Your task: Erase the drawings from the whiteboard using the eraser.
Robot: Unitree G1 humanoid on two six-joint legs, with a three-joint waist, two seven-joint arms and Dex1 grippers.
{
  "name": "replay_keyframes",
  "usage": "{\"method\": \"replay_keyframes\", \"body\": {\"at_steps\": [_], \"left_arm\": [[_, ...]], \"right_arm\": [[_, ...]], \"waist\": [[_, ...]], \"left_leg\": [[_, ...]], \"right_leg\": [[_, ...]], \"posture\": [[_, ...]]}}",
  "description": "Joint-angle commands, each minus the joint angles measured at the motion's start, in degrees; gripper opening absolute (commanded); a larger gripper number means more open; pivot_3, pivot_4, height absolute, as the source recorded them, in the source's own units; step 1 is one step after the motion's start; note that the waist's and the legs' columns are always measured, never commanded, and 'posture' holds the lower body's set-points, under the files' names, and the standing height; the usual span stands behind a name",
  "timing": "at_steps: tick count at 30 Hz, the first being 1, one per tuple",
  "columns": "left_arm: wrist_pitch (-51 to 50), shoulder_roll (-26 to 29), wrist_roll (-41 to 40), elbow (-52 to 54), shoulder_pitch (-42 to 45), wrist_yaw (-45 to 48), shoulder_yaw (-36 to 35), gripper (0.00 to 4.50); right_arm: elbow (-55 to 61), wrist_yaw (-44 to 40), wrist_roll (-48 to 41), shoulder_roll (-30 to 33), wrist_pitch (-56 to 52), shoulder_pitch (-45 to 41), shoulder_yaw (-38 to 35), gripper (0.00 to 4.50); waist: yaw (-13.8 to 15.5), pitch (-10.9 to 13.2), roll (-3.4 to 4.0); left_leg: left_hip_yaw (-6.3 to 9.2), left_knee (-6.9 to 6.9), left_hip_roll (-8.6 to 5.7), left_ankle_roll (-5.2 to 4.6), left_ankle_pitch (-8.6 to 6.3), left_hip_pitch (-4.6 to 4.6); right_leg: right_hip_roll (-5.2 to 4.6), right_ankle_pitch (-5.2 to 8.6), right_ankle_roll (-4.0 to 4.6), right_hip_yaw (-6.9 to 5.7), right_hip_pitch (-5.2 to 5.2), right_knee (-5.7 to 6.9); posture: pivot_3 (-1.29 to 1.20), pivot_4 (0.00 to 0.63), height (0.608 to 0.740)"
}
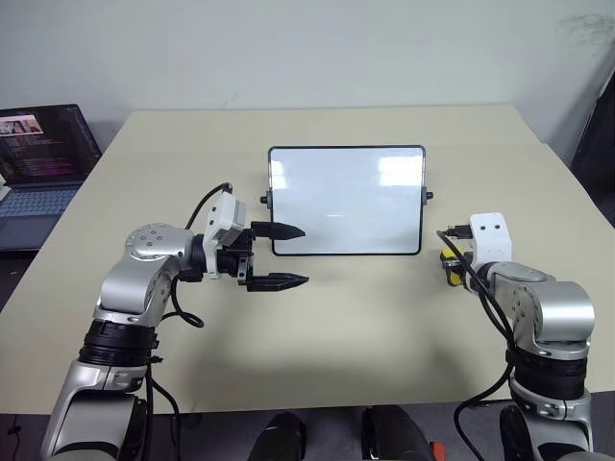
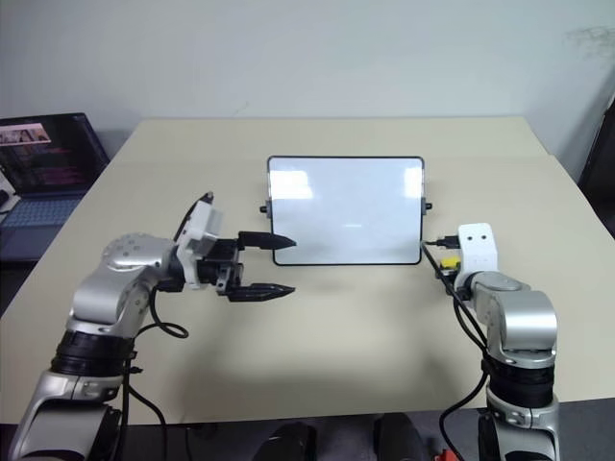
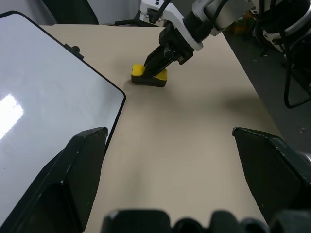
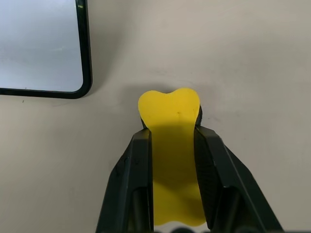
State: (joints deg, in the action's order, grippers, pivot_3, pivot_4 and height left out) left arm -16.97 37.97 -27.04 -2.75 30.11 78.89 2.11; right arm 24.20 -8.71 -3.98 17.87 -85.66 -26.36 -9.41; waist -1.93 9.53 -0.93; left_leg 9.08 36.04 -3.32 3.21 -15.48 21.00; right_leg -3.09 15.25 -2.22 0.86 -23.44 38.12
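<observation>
With the eraser (image 4: 171,145) resting on the worktop (image 1: 365,317) at right-centre, straddled by the right tool (image 4: 172,148) whose grip looks uncertain, any sideways drag could tumble it; the left tool (image 1: 279,256) hangs open.

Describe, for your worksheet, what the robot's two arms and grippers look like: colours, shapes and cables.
Both arms are rounded silver-grey metal segments joined by black ribbed collars. Each wrist carries a white boxy camera housing with a thin black cable looping back along the arm. The left gripper and the right gripper each have two black, tapering, pointed fingers.
</observation>
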Motion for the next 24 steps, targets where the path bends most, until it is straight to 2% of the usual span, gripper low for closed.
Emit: {"method": "replay_keyframes", "body": {"at_steps": [1,5,7,15,18,24], "left_arm": [[0.5,0.1,-0.6,1.6,0.6,0.3,-0.4,4.50],[0.5,0.2,-0.5,1.5,0.7,0.3,-0.4,4.50],[0.5,0.2,-0.5,1.4,0.8,0.3,-0.4,4.50],[0.3,-0.7,-0.7,1.2,1.4,-2.8,-1.8,4.50],[-0.1,-1.9,-0.4,2.0,1.1,-7.3,-2.9,4.50],[-0.1,-7.3,3.0,4.7,-2.1,-22.9,-4.7,4.50]], "right_arm": [[0.5,0.0,-0.6,0.2,0.5,-1.3,-0.7,2.41],[0.3,0.0,-0.8,0.0,0.7,-1.4,-0.6,3.96],[0.2,0.2,-0.7,-0.3,0.7,-1.5,-0.7,4.44],[0.4,1.6,-0.1,-1.7,2.0,-3.5,-2.7,4.44],[0.9,2.3,0.1,-1.9,3.6,-4.1,-3.2,4.44],[0.7,2.9,0.5,-1.5,14.2,-2.7,-3.1,4.44]], "waist": [[0.0,0.0,0.00],[0.0,0.0,0.00],[0.0,0.0,0.00],[0.0,0.0,0.00],[0.0,0.0,0.00],[0.0,0.0,0.00]], "left_leg": [[-0.01,0.00,0.00,0.00,0.00,0.00],[-0.01,0.00,0.00,0.00,0.00,0.00],[-0.01,0.00,0.00,0.00,0.00,0.00],[-0.01,0.01,0.00,0.00,0.00,-0.01],[0.00,0.01,0.00,0.00,0.00,-0.01],[0.03,0.01,0.00,0.01,0.01,-0.03]], "right_leg": [[0.00,0.00,0.00,0.00,0.00,0.00],[0.00,0.00,0.00,0.00,0.00,0.00],[0.00,0.00,0.00,0.00,0.00,0.00],[0.00,0.00,0.00,0.00,0.00,0.02],[0.00,0.00,0.00,0.00,0.00,0.01],[-0.03,-0.02,-0.02,0.06,0.00,0.02]], "posture": [[0.00,0.150,0.740],[0.00,0.150,0.740],[0.00,0.150,0.740],[0.00,0.150,0.740],[0.00,0.150,0.740],[0.00,0.150,0.740]]}}
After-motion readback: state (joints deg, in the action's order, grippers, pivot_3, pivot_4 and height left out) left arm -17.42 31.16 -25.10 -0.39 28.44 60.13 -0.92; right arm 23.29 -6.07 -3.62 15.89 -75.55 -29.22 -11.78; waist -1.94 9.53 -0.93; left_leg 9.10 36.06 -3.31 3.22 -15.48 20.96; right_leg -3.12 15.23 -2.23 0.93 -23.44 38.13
